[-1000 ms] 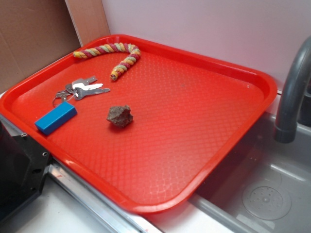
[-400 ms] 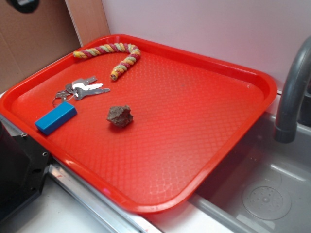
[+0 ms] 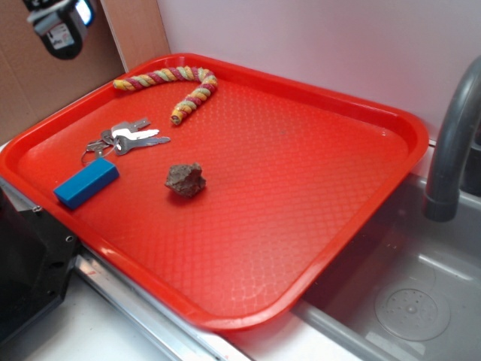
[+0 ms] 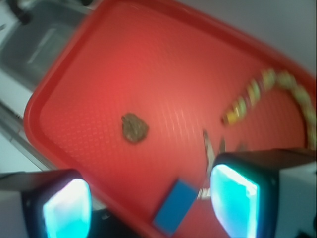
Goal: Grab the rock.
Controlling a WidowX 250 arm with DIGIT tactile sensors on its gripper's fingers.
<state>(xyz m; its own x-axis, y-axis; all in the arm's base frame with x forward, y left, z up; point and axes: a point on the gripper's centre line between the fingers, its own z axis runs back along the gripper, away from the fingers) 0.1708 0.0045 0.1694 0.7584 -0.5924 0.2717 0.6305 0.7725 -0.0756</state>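
The rock [image 3: 185, 180] is a small jagged brownish-grey lump lying free on the red tray [image 3: 361, 120], left of its middle. In the wrist view the rock [image 4: 134, 128] sits well ahead of the fingers. My gripper [image 3: 62, 26] hangs high at the top left corner of the exterior view, far from the rock. In the wrist view my gripper [image 4: 151, 203] is open, its two cyan pads [image 4: 67, 208] wide apart with nothing between them.
A blue block [image 3: 86, 182] lies near the tray's left edge, with a bunch of silver keys [image 3: 124, 138] behind it and a striped rope toy [image 3: 176, 83] at the back. A grey sink [image 3: 406, 293] with a faucet [image 3: 455, 143] lies right of the tray.
My gripper has come down into the exterior view at the top left, where one second ago nothing of it showed. Nothing on the tray has moved.
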